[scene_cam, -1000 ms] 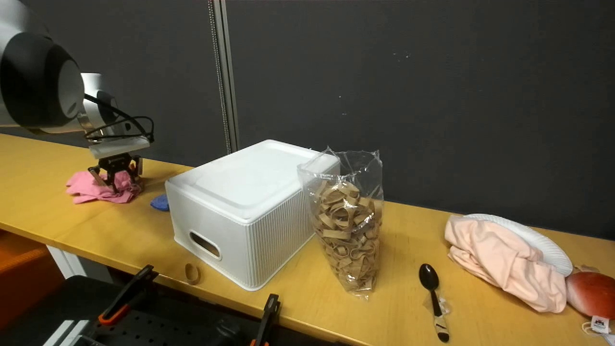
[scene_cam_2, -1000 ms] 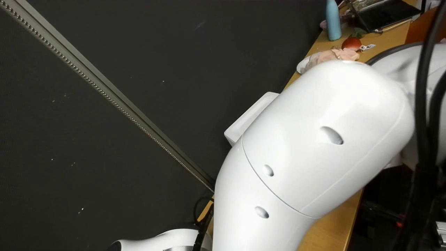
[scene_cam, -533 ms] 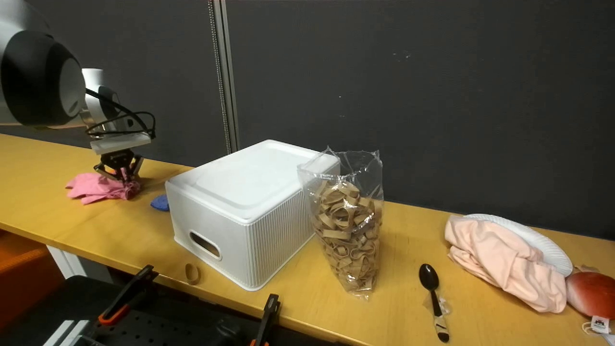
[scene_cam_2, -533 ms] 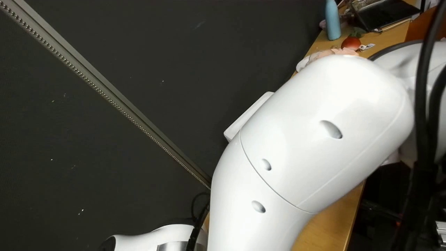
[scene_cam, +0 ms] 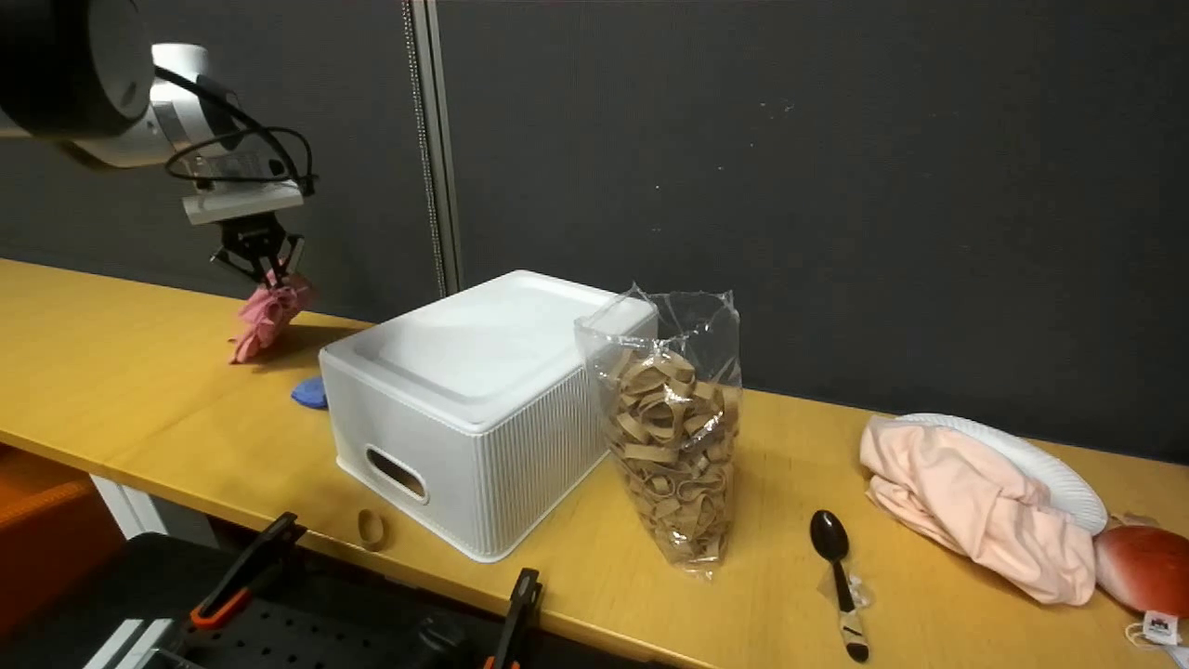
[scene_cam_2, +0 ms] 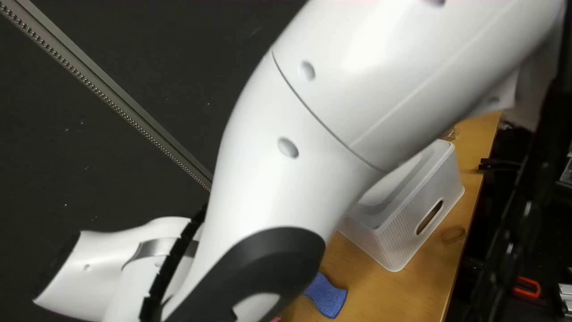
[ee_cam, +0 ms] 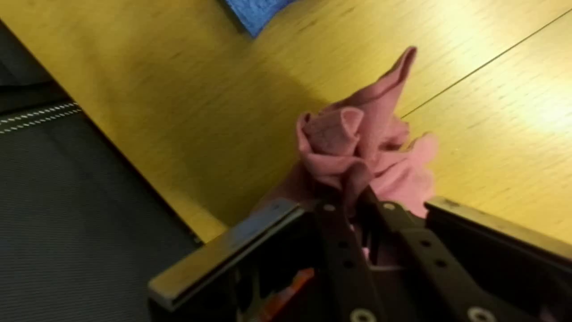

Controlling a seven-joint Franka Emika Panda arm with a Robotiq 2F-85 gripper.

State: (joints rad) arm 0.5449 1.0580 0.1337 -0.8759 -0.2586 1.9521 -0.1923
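Note:
A crumpled pink cloth [scene_cam: 265,321] hangs from my gripper [scene_cam: 276,277] over the table's far side, left of the white box in an exterior view. Seen from the wrist, the gripper [ee_cam: 351,194] is shut on a bunched fold of the cloth [ee_cam: 333,134], and loose folds spill out past the fingertips. Whether the cloth's lowest corner brushes the table I cannot tell. A blue sponge-like piece [scene_cam: 309,392] lies on the wood near the box; its edge [ee_cam: 257,13] shows at the top of the wrist view. In an exterior view the arm hides the gripper.
A white lidded box [scene_cam: 483,372] stands mid-table, with a clear bag of brown bands [scene_cam: 669,446] against it. Farther right are a black spoon [scene_cam: 829,534], a peach cloth [scene_cam: 975,506], a white plate [scene_cam: 1040,460] and a red plush [scene_cam: 1143,562]. Clamps [scene_cam: 251,569] grip the front edge.
The jaws have shut on the pink cloth. The arm has risen and shifted toward the box, and the cloth, spread on the table before, now hangs from the fingers.

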